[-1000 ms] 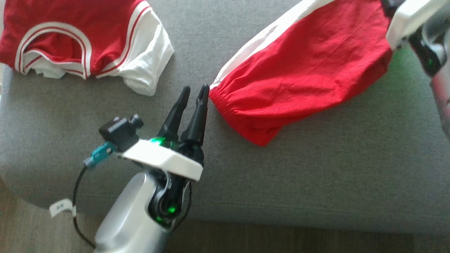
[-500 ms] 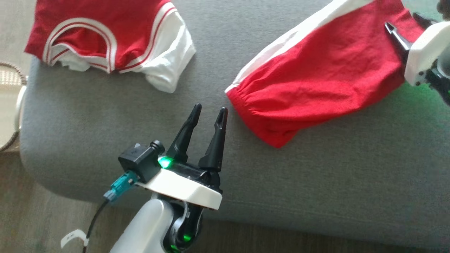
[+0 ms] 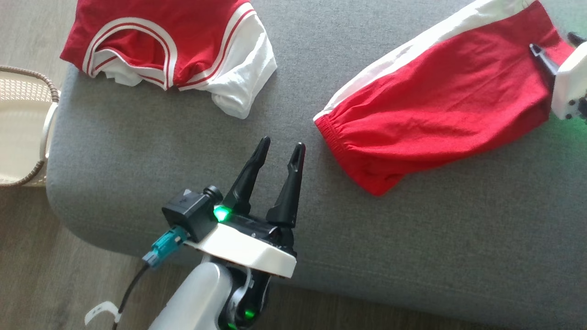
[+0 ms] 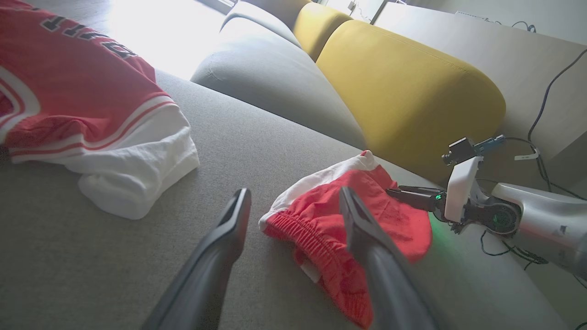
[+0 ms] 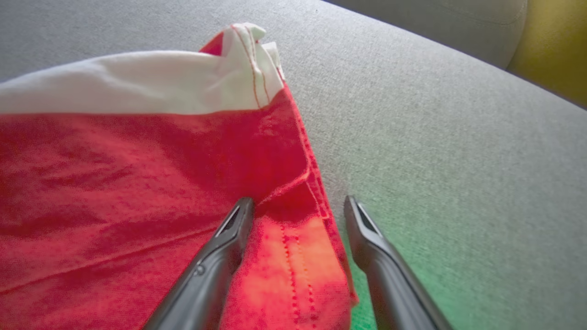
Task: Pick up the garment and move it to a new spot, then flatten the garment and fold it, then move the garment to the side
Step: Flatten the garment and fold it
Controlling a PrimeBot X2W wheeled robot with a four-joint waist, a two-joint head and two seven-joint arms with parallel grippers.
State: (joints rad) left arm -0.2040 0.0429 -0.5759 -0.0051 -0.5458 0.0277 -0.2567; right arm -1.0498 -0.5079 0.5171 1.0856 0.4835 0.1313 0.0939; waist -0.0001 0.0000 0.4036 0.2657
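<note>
Red shorts point(image 3: 435, 105) with a white side stripe lie flat across the grey sofa seat point(image 3: 137, 151), elastic waistband toward the middle. My left gripper point(image 3: 281, 144) hovers open just left of the waistband, not touching it; in the left wrist view the shorts point(image 4: 316, 215) sit beyond the left gripper point(image 4: 293, 192). At the far right my right gripper point(image 3: 552, 43) is open over the leg hem. In the right wrist view the right gripper point(image 5: 298, 200) straddles the hem of the shorts point(image 5: 114, 183), one finger over cloth, the other over the sofa.
A red and white jersey point(image 3: 183, 41) lies bunched at the seat's back left corner. A wicker basket point(image 3: 23, 128) stands on the wooden floor point(image 3: 46, 275) left of the sofa. Yellow back cushions point(image 4: 403, 87) rise behind the seat.
The head camera has shifted, so the whole picture slid right. My left gripper has drawn back from the waistband.
</note>
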